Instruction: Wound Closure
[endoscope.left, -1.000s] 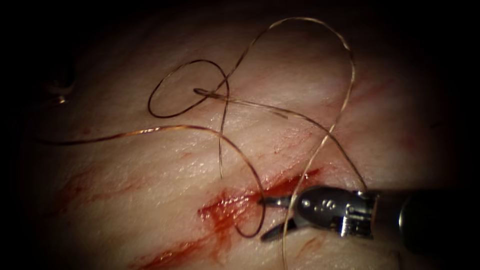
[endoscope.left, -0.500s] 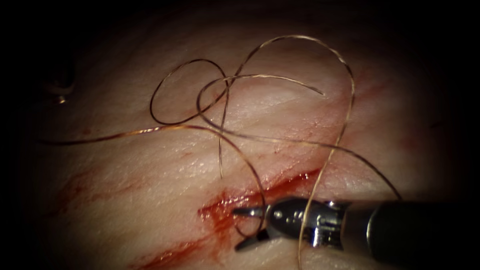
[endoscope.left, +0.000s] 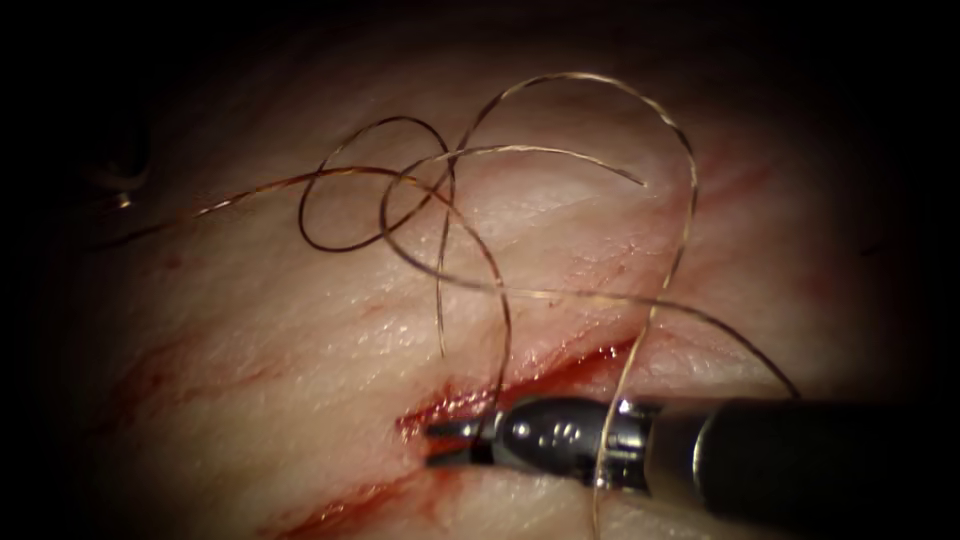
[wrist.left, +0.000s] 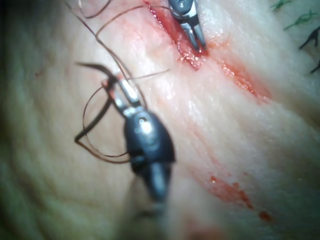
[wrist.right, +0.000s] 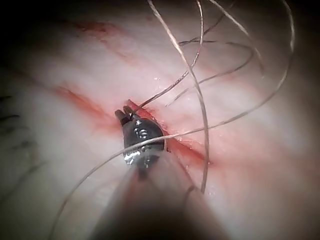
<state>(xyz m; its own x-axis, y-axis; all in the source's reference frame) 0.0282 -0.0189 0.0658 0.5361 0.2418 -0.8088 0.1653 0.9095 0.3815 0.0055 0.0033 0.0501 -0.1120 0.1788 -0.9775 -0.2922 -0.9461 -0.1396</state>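
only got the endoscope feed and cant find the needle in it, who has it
Observer: The left tool holds the needle at about mid-curve, as its wrist view shows.
Operator: is it in the tissue
Observer: No. The needle's whole curve lies clear above the tissue, with thread trailing from its end.
Operator: is my right tool really on thread
Observer: Yes. In the right wrist view the right tool has its fingers shut at the cut, and the thread runs out from between them near their base.
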